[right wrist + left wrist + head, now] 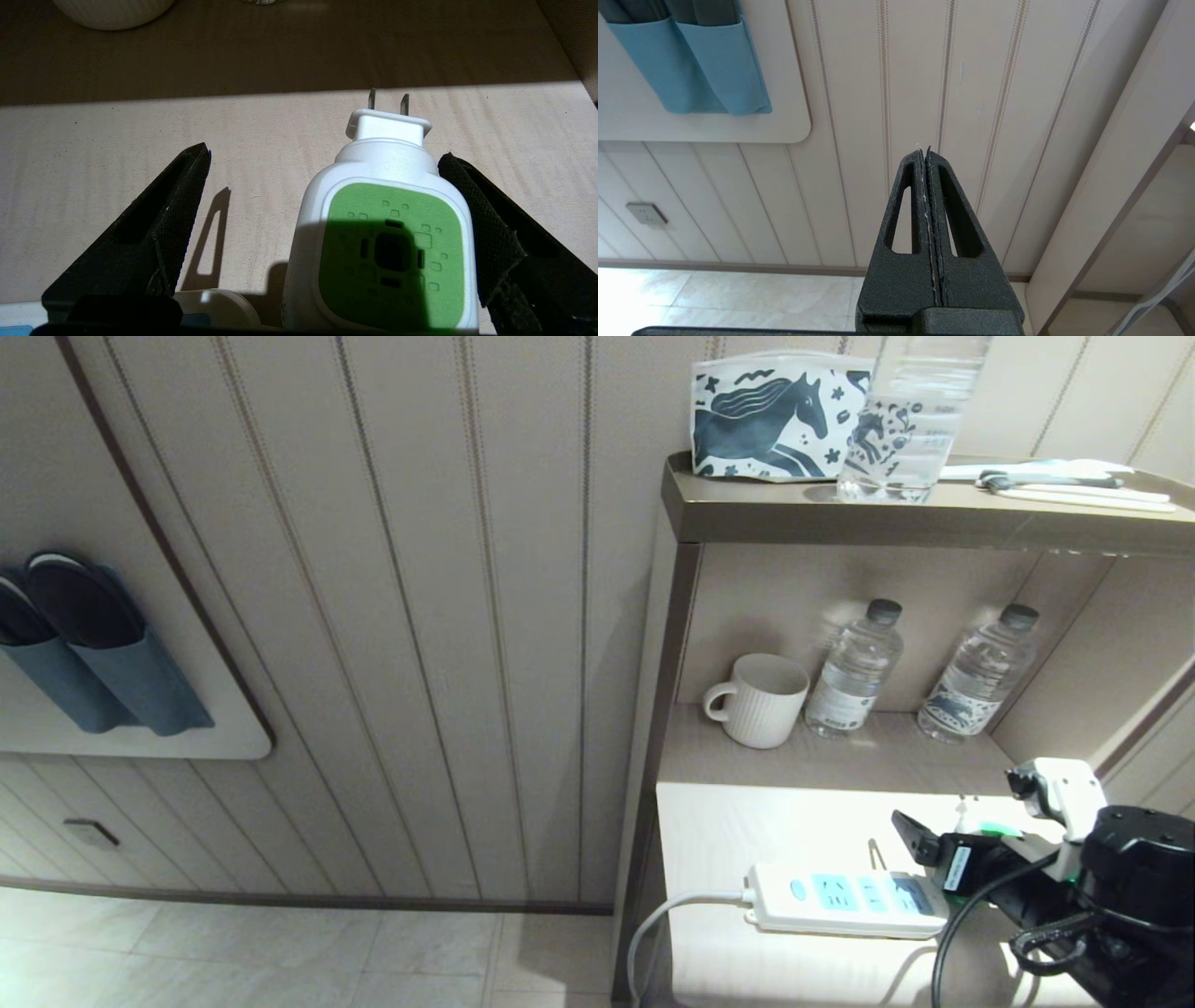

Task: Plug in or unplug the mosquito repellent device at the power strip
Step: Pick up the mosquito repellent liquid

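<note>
Mosquito repellent device (383,233): unplugged, sitting between the spread fingers of the right tool (322,186), on or just above the pale surface (93,154); contact w/ surface cannot be confirmed. In the head view only a white-and-green sliver of it shows (991,828), just behind the power strip's (845,899) far end, not in any socket.

Right tool: released, wide open. One finger (476,219) looks to touch or nearly touch the device's side; the other (173,219) stands well apart. Nothing is clamped.

Left tool (927,154): clenched on nothing, parked off to the side facing the wall panelling; idle.

Orientation: device's long axis runs in line w/ the right tool's reach. The two metal prongs (388,102) lead, pointing away from the wrist toward the shelf back wall where the mug (758,699) stands. Green vent face is turned toward the wrist camera. Bottle end not visible.

Assessment, step in hand: appears to be a grasp or a just-finished release; cannot tell which. If grasping: centre the body between both fingers first, as it sits off-centre, then close on the white flanks below the plug neck, keeping off the prongs. Sockets face up while prongs lie roughly level, so a wrist pitch-down will likely be needed before insertion. Risk: a one-sided close could skid or twist the device.
</note>
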You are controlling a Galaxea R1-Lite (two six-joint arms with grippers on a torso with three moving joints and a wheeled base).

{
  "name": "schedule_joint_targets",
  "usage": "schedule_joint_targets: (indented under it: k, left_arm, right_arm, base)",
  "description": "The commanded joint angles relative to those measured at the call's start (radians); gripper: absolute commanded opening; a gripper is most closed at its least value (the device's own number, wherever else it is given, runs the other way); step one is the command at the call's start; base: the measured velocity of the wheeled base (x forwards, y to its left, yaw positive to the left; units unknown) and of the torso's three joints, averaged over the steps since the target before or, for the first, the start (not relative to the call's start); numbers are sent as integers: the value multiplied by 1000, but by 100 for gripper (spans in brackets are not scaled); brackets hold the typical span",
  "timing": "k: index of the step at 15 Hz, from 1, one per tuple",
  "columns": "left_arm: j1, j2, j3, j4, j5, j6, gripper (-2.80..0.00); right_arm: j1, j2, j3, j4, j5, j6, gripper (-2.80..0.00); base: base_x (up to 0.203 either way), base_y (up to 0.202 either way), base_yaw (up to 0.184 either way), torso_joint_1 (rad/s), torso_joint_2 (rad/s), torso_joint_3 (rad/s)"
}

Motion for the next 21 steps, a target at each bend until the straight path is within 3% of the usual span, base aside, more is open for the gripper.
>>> schedule_joint_targets:
  k: [1, 9, 21]
  left_arm:
    - [0, 0, 0, -1, 0, 0, -280]
    - [0, 0, 0, -1, 0, 0, -280]
    - [0, 0, 0, -1, 0, 0, -280]
  right_arm:
    - [-1, 3, -3, -48, -2, -4, 0]
    - [2, -40, 58, -47, 3, -3, 0]
    - [0, 23, 5, -48, 3, -4, 0]
  base:
    - [0, 0, 0, 0, 0, 0]
    - [0, 0, 0, 0, 0, 0]
    - [0, 0, 0, 0, 0, 0]
